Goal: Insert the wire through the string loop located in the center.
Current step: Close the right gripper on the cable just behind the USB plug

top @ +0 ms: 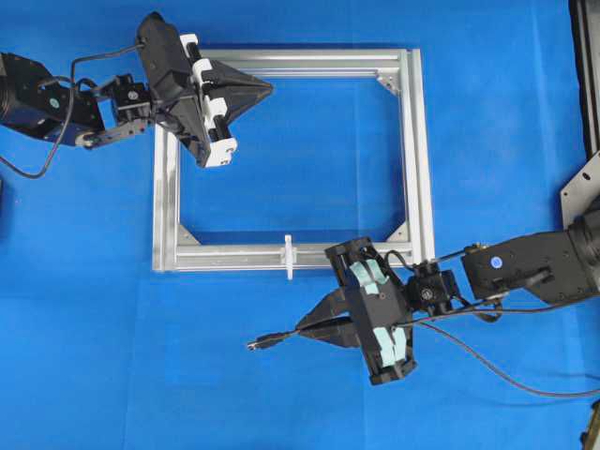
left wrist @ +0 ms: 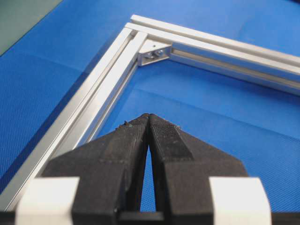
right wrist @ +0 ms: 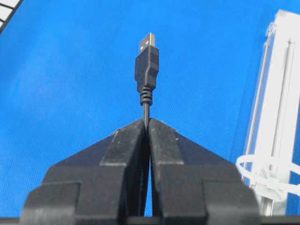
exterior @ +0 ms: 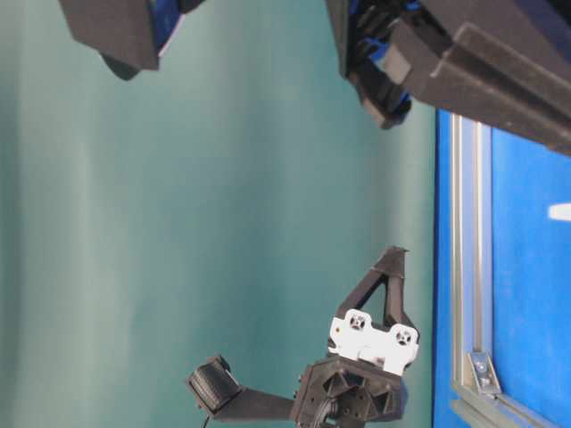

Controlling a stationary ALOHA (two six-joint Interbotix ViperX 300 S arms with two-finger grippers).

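Observation:
The wire's black plug (top: 255, 344) with its metal tip points left, just above the blue mat in front of the silver frame (top: 412, 150). My right gripper (top: 302, 330) is shut on the wire right behind the plug. In the right wrist view the plug (right wrist: 146, 61) sticks straight out of the right gripper (right wrist: 146, 121). The string loop (top: 290, 256) is a small white piece on the frame's near bar, up and slightly left of that gripper; it shows as the string loop (right wrist: 262, 171) at the lower right. My left gripper (top: 270, 89) hovers shut and empty over the frame's far left corner.
The frame's inner corner bracket (left wrist: 153, 52) lies ahead of the left gripper (left wrist: 148, 116). The wire's slack (top: 487, 364) trails right across the mat under the right arm (top: 525, 267). A metal bracket (top: 583, 187) stands at the right edge.

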